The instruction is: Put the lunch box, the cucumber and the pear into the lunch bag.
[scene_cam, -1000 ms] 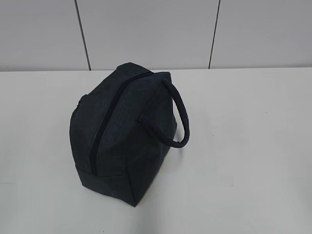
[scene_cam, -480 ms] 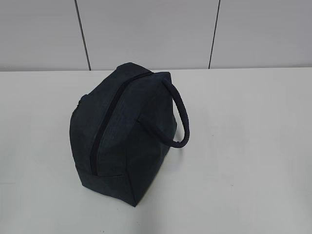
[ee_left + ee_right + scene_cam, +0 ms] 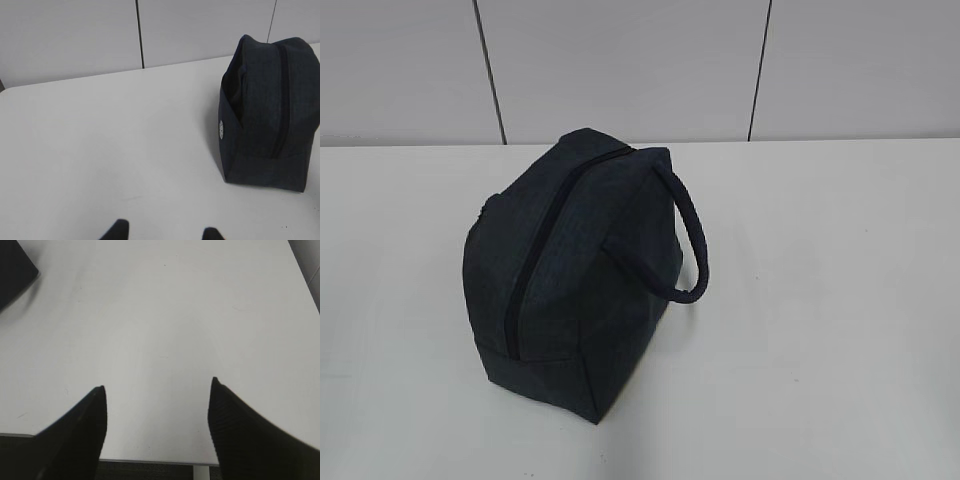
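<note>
1. Exterior view, starting left of the lunch bag (image 3: 570,270): only bare white counter (image 3: 390,300) shows there. Against the two earlier pictures nothing has shifted; the bag, its handle and the shadows lie the same.
2. Left claw (image 3: 162,234): in the left wrist view just its two dark fingertips show at the bottom edge, parted to a moderate gap with nothing between them. It hangs over bare counter well left of the lunch bag, which sits upright at the right of that view.
3. The lunch bag stands on its base, left of the counter's middle in the exterior view. The zipper (image 3: 535,260) running along its top looks closed from end to end, though the dark fabric makes this hard to confirm. The thick loop handle (image 3: 692,245) droops off its right side.
4. Right of the lunch bag, the counter is bare again. The right claw (image 3: 157,405) hovers there, jaws spread wide and empty, with a dark corner of the bag just showing at the top left of the right wrist view.
5. No lunch box, cucumber or pear can be seen in any view; whether they are inside the lunch bag or out of frame cannot be told.
6. My reading: with nothing moving and both claws idle and empty, this is either the very start or the settled end of the task.
</note>
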Motion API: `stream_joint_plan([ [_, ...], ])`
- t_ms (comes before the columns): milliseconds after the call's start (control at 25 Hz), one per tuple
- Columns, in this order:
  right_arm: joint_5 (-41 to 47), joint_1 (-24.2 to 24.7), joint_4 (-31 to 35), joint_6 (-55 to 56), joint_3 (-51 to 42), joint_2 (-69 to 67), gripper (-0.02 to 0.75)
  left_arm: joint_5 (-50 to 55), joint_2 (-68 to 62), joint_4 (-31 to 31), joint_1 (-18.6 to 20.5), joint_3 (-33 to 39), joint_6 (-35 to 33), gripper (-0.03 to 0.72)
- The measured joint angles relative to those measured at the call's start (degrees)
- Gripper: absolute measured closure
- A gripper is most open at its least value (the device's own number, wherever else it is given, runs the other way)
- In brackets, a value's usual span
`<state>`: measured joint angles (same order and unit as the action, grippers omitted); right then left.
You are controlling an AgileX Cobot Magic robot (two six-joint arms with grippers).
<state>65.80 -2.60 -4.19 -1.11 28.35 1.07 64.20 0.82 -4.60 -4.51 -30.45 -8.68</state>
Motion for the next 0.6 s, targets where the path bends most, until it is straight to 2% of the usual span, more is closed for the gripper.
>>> stream_joint_plan([
  [600, 0.0, 0.0, 0.0, 0.0, 0.0, 0.0, 0.241, 0.0, 0.0, 0.0, 0.0, 0.0, 0.0, 0.412],
])
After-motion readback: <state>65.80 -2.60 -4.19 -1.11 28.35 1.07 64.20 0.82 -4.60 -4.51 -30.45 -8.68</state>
